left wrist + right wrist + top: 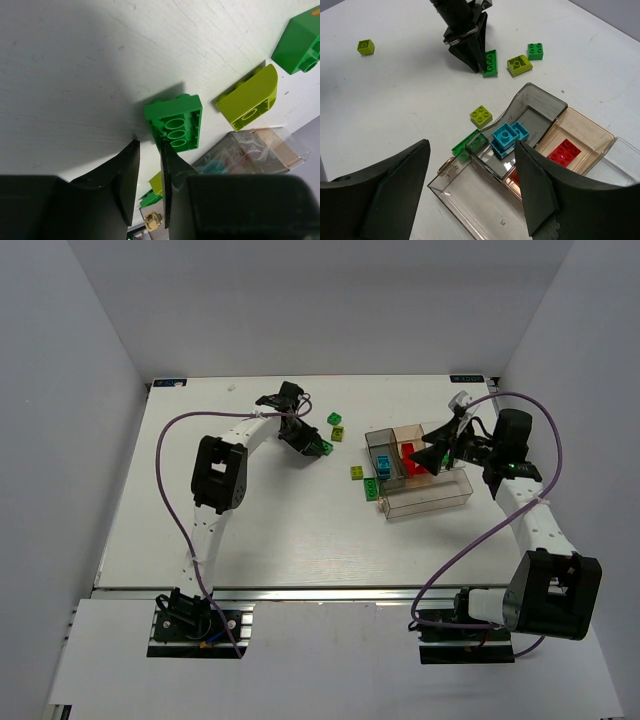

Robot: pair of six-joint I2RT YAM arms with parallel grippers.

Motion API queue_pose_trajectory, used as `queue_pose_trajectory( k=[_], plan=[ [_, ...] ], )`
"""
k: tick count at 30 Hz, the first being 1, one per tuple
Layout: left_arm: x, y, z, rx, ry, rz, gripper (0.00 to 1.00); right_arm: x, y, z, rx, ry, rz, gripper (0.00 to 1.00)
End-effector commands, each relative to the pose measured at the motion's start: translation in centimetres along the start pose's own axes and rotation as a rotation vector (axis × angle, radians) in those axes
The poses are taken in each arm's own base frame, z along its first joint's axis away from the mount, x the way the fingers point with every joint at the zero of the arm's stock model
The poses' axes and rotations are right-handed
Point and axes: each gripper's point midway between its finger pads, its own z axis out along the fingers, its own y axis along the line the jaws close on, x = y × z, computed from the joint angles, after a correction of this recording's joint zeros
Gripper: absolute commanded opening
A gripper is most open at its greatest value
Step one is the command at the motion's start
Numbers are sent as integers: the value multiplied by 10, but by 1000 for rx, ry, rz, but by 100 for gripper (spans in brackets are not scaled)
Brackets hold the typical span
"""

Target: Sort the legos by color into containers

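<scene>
**A:** Up close, right gripper [472, 150] first — spread wide, holding nothing, hanging over the containers [542, 90] near the right edge of the tabletop [300, 540]. Parked there, most likely, to wait for a drop.

**B:** Partly sorted by the look of it: light blue bricks [506, 137] stacked in the grey compartment [540, 112], red brick [565, 150] in the tan compartment [585, 132]. Keeps each colour walled off, as asked.

**A:** Now the left gripper [148, 141], out toward the far edge, about midway along. Pitched steeply down onto a green brick [177, 122]. Jaws at a narrow slot, with bare tabletop visible through it.

**B:** Seems to straddle that brick's long wall — one finger outside, one across the hollow underside. Sensible for so small a piece: takes a thin wall rather than the whole body. Can't tell whether pinched or merely bracketed.

**A:** Lies tilted, underside exposed. Could skate or flip if squeezed off-centre.

**B:** Plenty loose besides. Curved yellow-green brick [250, 97] and small green brick [295, 47] just beside the target, toward the far edge. Another green piece [470, 142] and a yellow-green piece [481, 115] just beside the containers' left wall. One lone yellow-green block [366, 46] well apart from everything.

**A:** Leaves the clear compartment [475, 205] free for greens, at a guess. Calls for a firm pinch, a straight lift, then a carry toward the right edge.
</scene>
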Motion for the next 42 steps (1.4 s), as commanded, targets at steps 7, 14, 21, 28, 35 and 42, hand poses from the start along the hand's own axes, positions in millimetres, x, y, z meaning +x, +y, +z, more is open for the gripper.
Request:
queue_pose_trajectory(
  k=[7, 14, 21, 28, 35, 42],
  plan=[
    [-9, 83, 2, -235, -39, 42, 33, 0, 15, 3, -48, 3, -24, 74],
    [-12, 98, -23, -266, -76, 132, 30, 4, 21, 5, -61, 9, -23, 73],
    [-21, 79, -50, -197, -142, 281, 13, 5, 25, 9, -77, 16, -25, 73],
    [-20, 66, -72, -141, -193, 388, 12, 8, 28, 12, -87, 27, -23, 73],
    [-8, 48, -97, -33, -215, 450, 7, 9, 30, 14, -91, 37, -26, 74],
    [17, 7, -134, 161, -210, 601, 1, 4, 21, 15, -40, 37, 25, 73]
  ],
)
